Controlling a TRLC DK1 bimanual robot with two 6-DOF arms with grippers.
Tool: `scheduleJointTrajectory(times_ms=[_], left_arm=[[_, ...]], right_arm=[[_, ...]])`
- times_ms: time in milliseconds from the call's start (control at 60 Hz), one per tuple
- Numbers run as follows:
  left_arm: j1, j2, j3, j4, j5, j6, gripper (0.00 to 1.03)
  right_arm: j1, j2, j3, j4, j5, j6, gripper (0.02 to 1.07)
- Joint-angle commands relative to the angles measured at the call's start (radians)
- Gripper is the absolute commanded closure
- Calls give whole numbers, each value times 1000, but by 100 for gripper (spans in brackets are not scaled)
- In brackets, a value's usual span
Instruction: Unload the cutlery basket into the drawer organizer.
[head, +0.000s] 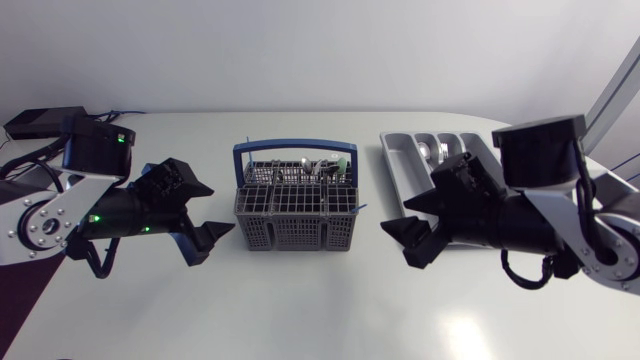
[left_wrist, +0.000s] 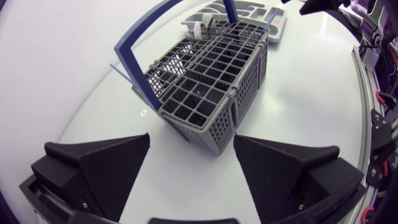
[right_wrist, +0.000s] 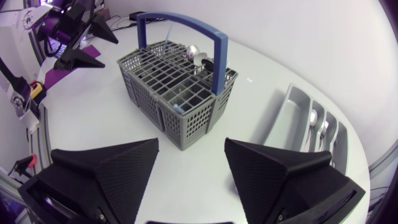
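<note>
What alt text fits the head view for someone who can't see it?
A grey cutlery basket with a blue handle stands mid-table, utensils in its rear compartments, between the open left pincer and open right pincer. A grey drawer organizer lies partly hidden behind the right pincer.

I see a big white desk (head: 300, 300) with a round far edge. Soft spots of light (head: 465, 332) shine on its top near the front. A flat black box (head: 40, 122) sits at its far left corner.
</note>
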Motion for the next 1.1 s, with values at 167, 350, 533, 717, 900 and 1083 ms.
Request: scheduleJointTrajectory(times_ms=[167,350,533,717,900,1083], left_arm=[[-4,10,-25,66,-3,-1,6],[-15,30,-31,107,-3,-10,6],[-33,73,-16,121,-4,-16,6],[-48,113,7,124,-7,-21,6],[-47,137,21,135,-13,-21,6],[-50,154,30,146,-19,-22,6]], right_arm=[[25,11,-133,182,-54,-129,25],[28,115,-160,334,-86,-227,25],[25,186,-156,429,-85,-284,25],[13,213,-136,486,-77,-322,48],[-9,246,-104,480,-131,-365,54],[-9,298,-68,497,-132,-368,54]])
